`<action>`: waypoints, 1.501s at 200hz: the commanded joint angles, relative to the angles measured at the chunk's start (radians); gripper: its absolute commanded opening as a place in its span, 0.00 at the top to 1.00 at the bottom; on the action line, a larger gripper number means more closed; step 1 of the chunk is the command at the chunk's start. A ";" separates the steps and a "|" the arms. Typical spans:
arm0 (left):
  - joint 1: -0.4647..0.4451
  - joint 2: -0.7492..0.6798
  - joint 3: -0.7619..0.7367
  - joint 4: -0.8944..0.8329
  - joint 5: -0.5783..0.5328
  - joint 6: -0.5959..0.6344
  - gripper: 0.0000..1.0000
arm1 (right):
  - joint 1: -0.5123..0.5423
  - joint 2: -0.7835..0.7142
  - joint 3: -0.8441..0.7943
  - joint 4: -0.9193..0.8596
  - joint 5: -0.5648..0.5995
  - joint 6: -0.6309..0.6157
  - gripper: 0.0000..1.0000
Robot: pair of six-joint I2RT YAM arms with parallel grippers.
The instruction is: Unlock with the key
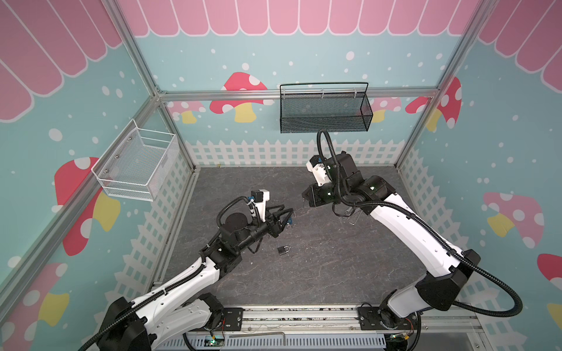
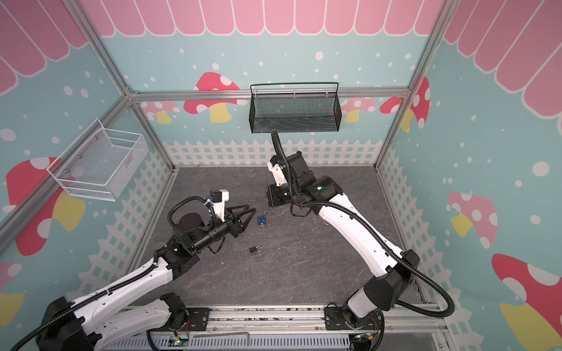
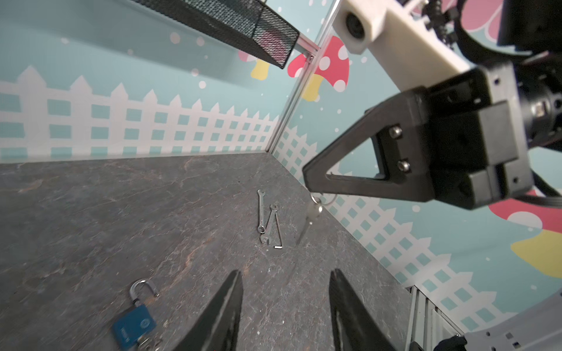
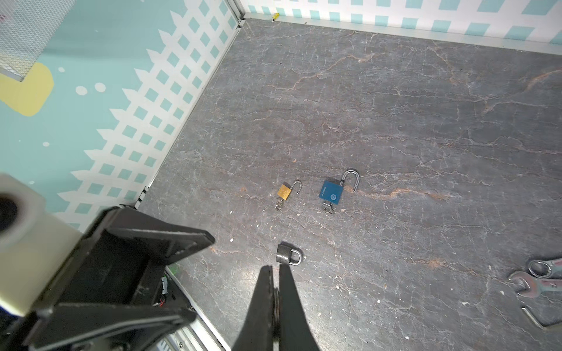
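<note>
Dark veined tabletop (image 1: 334, 267) carries three padlocks: the brass padlock (image 4: 284, 192) and blue padlock (image 4: 332, 191) lie with shackles sprung, while the grey padlock (image 4: 286, 253), nearer the front rail, is latched. The right gripper (image 4: 275, 272) pinches the key (image 3: 314, 208), which dangles, blurred, from its tips. The left gripper (image 3: 286, 275) hovers near the blue one with jaws apart, empty. It is probably best for the left to take the key from the right gripper's tips, before a straight insertion
</note>
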 commanded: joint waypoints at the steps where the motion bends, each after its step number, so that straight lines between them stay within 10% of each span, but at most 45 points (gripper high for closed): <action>1: -0.072 0.043 -0.015 0.208 -0.112 0.165 0.55 | -0.001 -0.039 0.036 -0.037 -0.021 -0.018 1.00; 77: -0.142 0.240 0.025 0.436 -0.250 0.221 0.58 | -0.002 -0.066 0.032 -0.022 -0.056 -0.003 1.00; 300: -0.150 0.303 0.072 0.469 -0.139 0.256 0.81 | -0.003 -0.095 0.013 -0.002 -0.056 0.021 1.00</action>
